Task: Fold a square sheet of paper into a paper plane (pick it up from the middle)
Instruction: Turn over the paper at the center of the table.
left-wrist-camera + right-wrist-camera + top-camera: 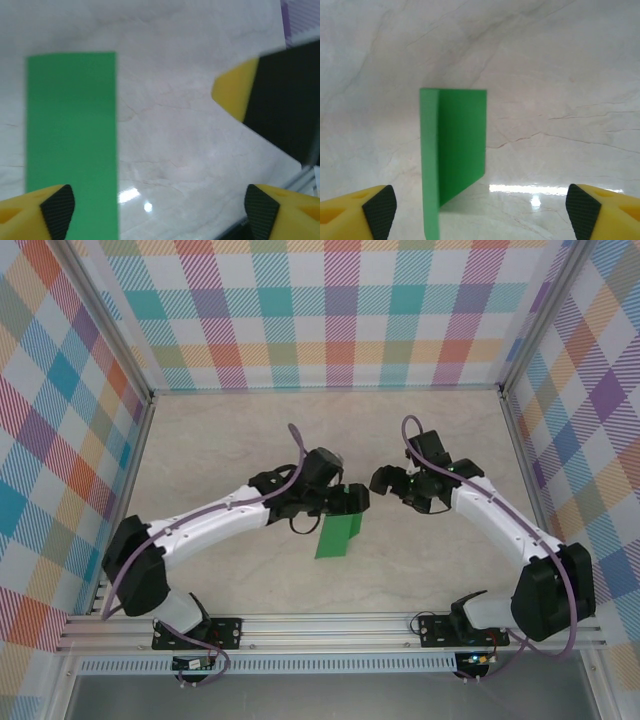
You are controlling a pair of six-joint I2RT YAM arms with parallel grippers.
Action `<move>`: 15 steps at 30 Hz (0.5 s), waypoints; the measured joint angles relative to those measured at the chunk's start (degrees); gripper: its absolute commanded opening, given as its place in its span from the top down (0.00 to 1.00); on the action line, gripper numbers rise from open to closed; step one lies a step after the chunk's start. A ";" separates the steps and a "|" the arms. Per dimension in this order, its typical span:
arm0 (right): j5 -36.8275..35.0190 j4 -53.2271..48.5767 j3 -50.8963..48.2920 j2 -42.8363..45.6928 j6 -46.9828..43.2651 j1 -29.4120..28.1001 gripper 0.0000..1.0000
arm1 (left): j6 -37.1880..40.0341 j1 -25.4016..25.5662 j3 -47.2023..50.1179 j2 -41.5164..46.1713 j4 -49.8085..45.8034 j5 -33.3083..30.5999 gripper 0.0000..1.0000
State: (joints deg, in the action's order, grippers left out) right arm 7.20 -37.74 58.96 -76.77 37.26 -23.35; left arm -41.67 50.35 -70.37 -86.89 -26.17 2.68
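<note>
The green sheet of paper (338,537) lies on the pale, marbled surface (220,440), a little left of centre and toward the near side. It is folded into a narrow upright strip. From above, its far end sits just beneath the left claw (350,502), and its near end points toward the rail (330,625) that carries the arm bases.

The left claw's fingers stand wide apart with nothing clamped between them. In the left wrist view the paper (72,135) looks flat on the surface, and its near end runs under the left yellow fingertip (52,210). One yellow-tipped black finger (270,95) of the right claw reaches in at the upper right, well clear of the paper.

The right claw (385,480) hangs just right of the left one, with the two tips facing each other across a small gap. Its jaws are also spread and hold nothing. In its wrist view the paper (455,150) shows a lighter narrow band along its left edge and a darker, wider panel with a slanted near edge. A shadow lies below that panel, so this flap seems slightly lifted. The fingertips (375,210) sit on either side, apart from the paper.

Checked wall panels (340,310) surround the surface on three sides.
</note>
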 measured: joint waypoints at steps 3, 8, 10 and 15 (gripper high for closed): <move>3.98 1.36 0.85 -2.36 -0.74 -0.59 0.19 | -0.74 -3.93 4.28 4.26 -1.01 -3.54 0.00; 8.90 3.89 3.15 -8.83 -0.94 -6.08 0.29 | -2.45 -11.02 13.60 7.76 -2.71 -6.88 0.00; 9.84 5.05 3.69 -11.85 -0.66 -8.68 0.31 | -3.08 -12.92 16.50 8.33 -3.04 -7.30 0.00; 10.36 6.82 5.05 -20.04 0.11 -12.79 0.35 | -4.46 -15.89 20.13 9.40 -4.04 -7.74 0.00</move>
State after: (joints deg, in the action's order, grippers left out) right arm 17.56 -30.92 64.01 -96.82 37.36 -36.14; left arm -46.13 34.46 -50.24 -77.49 -30.22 -5.06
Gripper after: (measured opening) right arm 0.667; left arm 0.998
